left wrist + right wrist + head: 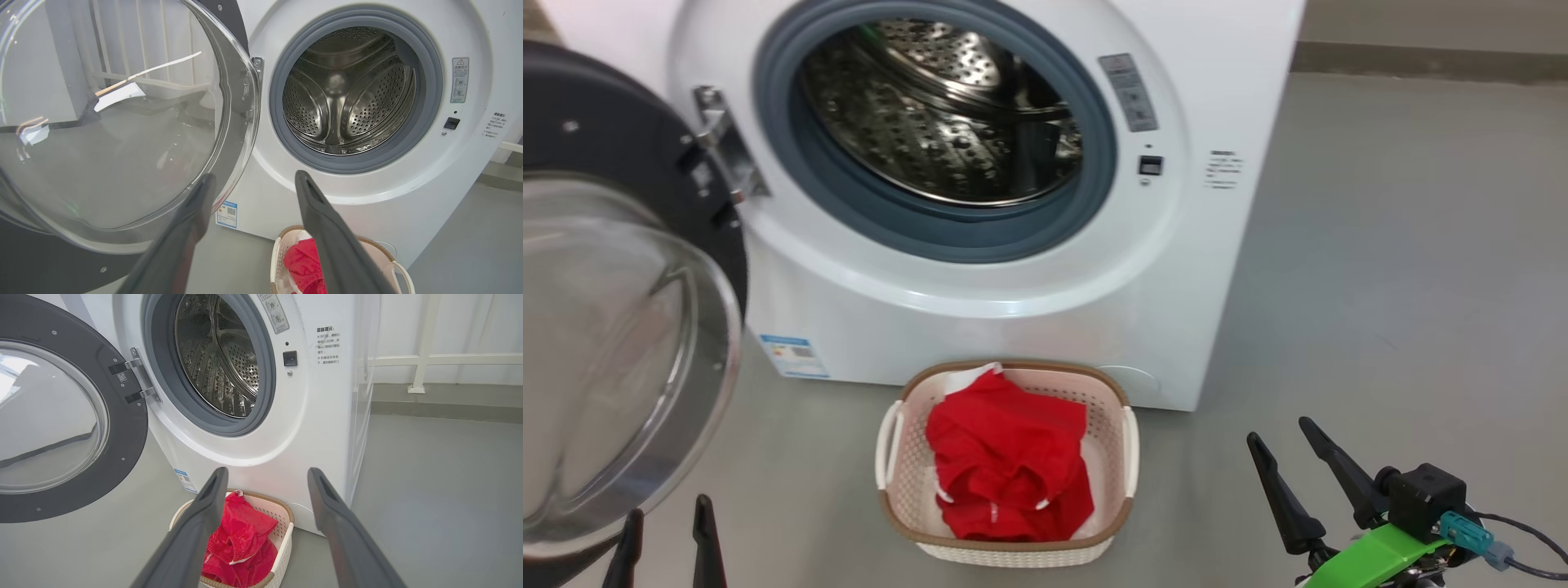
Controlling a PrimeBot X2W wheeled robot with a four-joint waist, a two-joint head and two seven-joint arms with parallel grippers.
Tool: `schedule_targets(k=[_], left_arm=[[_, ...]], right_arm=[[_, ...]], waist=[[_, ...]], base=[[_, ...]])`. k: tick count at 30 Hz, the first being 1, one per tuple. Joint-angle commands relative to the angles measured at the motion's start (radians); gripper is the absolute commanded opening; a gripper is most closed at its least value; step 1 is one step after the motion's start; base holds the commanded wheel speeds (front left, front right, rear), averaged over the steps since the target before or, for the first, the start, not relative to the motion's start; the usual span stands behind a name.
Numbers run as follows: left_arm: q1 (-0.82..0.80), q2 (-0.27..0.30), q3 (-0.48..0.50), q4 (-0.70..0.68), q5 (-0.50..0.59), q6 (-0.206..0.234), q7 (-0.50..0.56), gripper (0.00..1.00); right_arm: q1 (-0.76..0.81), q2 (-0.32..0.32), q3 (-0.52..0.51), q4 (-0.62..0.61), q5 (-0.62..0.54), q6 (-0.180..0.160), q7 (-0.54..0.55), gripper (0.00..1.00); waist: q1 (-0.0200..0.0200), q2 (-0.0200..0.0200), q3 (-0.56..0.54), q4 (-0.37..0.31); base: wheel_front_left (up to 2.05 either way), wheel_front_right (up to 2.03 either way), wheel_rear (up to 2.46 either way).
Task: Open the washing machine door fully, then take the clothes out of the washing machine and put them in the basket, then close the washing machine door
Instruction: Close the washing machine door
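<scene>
The white washing machine (1045, 327) stands ahead with its round door (613, 343) swung wide open to the left, glass bowl facing me. Its steel drum (947, 114) shows no clothes inside. Red clothes (1009, 469) lie in the cream basket (894, 469) on the floor in front of the machine. My left gripper (668, 514) is open at the lower left, close under the door's rim. At the lower right, right of the basket, my right gripper (1286, 437) is open and holds nothing. The wrist views show the door (122, 122) (61, 424), drum (347, 90) (220, 359) and clothes (304, 265) (241, 543).
Grey floor (1405, 286) stretches to the right of the machine. A white railing (425, 359) and a wall ledge run behind on the right. The open door takes up the space at the left, near my left arm.
</scene>
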Motion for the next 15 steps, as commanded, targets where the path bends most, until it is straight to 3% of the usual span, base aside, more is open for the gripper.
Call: schedule_targets(k=[1, 15], left_arm=[[-0.01, 0.012, 0.026, -0.021, -0.011, 0.0, -0.008, 1.0], [0.015, 0.011, -0.026, -0.026, -0.033, 0.033, -0.008, 1.0]], right_arm=[[-0.03, -0.012, 0.026, -0.019, 0.013, 0.002, -0.005, 1.0], [-0.051, -0.02, 0.056, -0.001, 0.026, 0.002, -0.005, 1.0]], waist=[[0.0, 0.0, -0.021, 0.071], [0.0, 0.0, -0.04, 0.264]], base=[[0.0, 0.0, 0.0], [0.0, 0.0, 0.0]])
